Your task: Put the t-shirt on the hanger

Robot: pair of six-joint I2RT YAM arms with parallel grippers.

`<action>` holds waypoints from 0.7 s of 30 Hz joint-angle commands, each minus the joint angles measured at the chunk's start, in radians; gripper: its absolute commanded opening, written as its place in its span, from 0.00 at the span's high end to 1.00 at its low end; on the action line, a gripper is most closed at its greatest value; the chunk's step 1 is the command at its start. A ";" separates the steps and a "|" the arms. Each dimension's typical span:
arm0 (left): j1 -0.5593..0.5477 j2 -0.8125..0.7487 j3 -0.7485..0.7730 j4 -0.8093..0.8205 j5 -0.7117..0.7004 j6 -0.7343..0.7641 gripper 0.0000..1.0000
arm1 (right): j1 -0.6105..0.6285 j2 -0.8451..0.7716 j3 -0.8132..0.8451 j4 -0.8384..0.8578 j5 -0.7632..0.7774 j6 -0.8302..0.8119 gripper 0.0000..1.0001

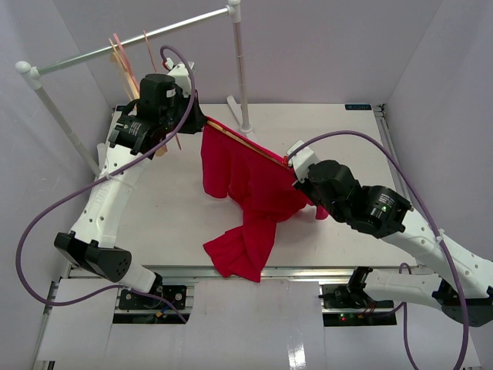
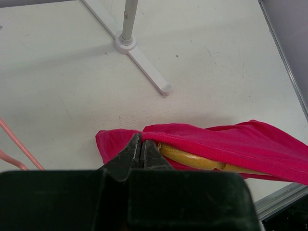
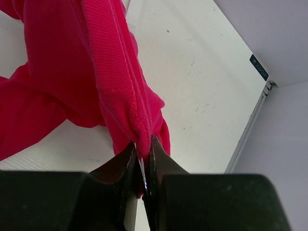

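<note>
At upper left, the left end effector was shut tight at the left end of the bright red cloth t-shirt. It pinched cloth, not the hanger. From there the light brown wooden hanger slanted rightward and towards the arm bases, its long axis spanning both end effectors, one arm tucked inside the shirt. The shirt draped over it, its lower part trailing onto the white tabletop. At the right end, the right end effector was clamped on a fold of red cloth.
</note>
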 commanded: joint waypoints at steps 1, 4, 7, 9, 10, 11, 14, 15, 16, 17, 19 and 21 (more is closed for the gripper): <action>0.107 -0.054 0.017 0.136 -0.301 0.110 1.00 | -0.023 0.007 0.048 -0.327 0.269 -0.047 0.92; 0.078 -0.037 0.034 0.138 -0.306 0.126 1.00 | -0.023 0.045 0.078 -0.325 0.303 -0.070 0.92; 0.012 -0.023 0.037 0.144 -0.378 0.155 1.00 | -0.023 0.073 0.110 -0.304 0.336 -0.095 0.92; -0.057 -0.004 0.030 0.148 -0.425 0.167 1.00 | -0.022 0.084 0.135 -0.277 0.352 -0.108 0.92; -0.078 0.005 0.025 0.149 -0.452 0.171 1.00 | -0.022 0.083 0.138 -0.262 0.356 -0.120 0.92; -0.096 0.020 0.016 0.149 -0.475 0.173 1.00 | -0.021 0.079 0.143 -0.242 0.357 -0.128 0.92; -0.143 0.046 -0.022 0.165 -0.507 0.175 1.00 | -0.016 0.059 0.147 -0.176 0.376 -0.154 0.92; -0.155 0.054 -0.037 0.171 -0.516 0.176 1.00 | -0.015 0.051 0.150 -0.151 0.376 -0.165 0.92; -0.168 0.058 -0.049 0.178 -0.520 0.178 1.00 | -0.014 0.043 0.153 -0.127 0.363 -0.178 0.92; -0.174 0.060 -0.060 0.183 -0.514 0.174 1.00 | -0.013 0.032 0.153 -0.103 0.340 -0.186 0.92; -0.180 0.059 -0.079 0.191 -0.483 0.156 1.00 | -0.010 0.005 0.141 -0.060 0.288 -0.193 0.92; -0.183 0.039 -0.107 0.204 -0.404 0.138 1.00 | -0.009 -0.026 0.113 -0.019 0.217 -0.203 0.92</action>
